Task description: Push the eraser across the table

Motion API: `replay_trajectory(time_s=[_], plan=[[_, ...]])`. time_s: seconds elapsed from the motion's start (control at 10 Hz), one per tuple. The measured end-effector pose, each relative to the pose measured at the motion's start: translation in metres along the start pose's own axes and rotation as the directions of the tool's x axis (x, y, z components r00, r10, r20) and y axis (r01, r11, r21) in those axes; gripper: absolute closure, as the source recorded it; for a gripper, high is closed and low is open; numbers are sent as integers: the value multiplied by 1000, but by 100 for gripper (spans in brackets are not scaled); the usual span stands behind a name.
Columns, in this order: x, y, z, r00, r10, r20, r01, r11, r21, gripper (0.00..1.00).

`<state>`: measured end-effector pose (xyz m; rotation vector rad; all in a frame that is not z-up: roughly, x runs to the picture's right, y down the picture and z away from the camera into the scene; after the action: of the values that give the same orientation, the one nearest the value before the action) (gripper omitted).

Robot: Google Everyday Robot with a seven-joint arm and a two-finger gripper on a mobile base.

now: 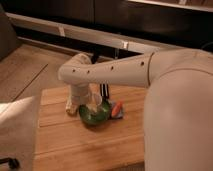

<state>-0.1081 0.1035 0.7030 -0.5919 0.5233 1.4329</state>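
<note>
The eraser, a small black block with pale stripes, lies on the tan wooden table just below my forearm, behind a green cup. My gripper hangs from the bent wrist at the cup's left rim, left of the eraser and apart from it. A pale part of my gripper shows at the cup's top. My white arm covers the right part of the table.
An orange carrot-like piece lies on a small dark pad right of the cup. The table's left edge borders wooden floor. A dark cabinet with a pale rail stands behind the table.
</note>
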Motion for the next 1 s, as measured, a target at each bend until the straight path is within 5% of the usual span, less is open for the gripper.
replay_trajectory(time_s=[0.4,1.0], plan=[[0,0,0,1000,0,0,0,1000,0,39],[-2,-1,-1,1000,-1,9,1,1000,1,95]])
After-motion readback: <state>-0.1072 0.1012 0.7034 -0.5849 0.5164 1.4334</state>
